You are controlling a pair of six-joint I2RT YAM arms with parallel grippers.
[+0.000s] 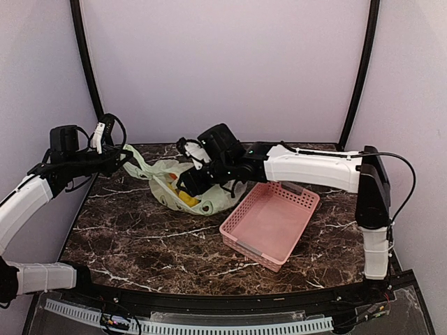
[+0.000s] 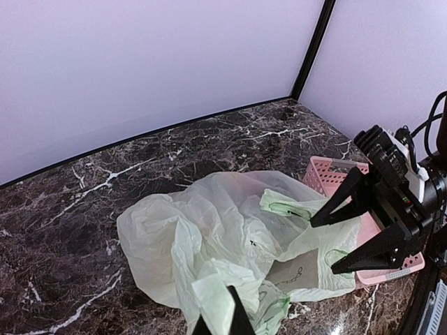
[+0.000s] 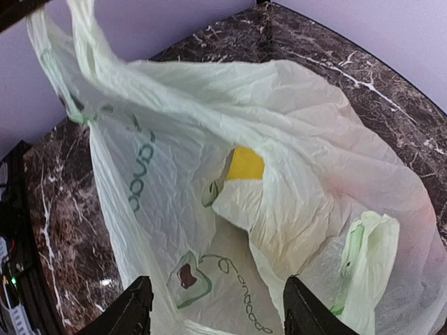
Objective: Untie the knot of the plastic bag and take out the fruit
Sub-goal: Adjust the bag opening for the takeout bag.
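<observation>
Before you, a dark marble-patterned table [image 1: 140,237] carries a crumpled pale green plastic bag [image 1: 162,183] toward its far side. Just beside it, on your right, sits a pink slotted basket [image 1: 269,220].

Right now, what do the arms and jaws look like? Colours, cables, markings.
Both arms match: left arm and right arm have smooth white link shells with black joints and wrists. Jaws are black, two long fingers tapering to points. A thin black cable loops off the right elbow; another loops by a white plug on the left wrist. Small green light on the right wrist.
</observation>
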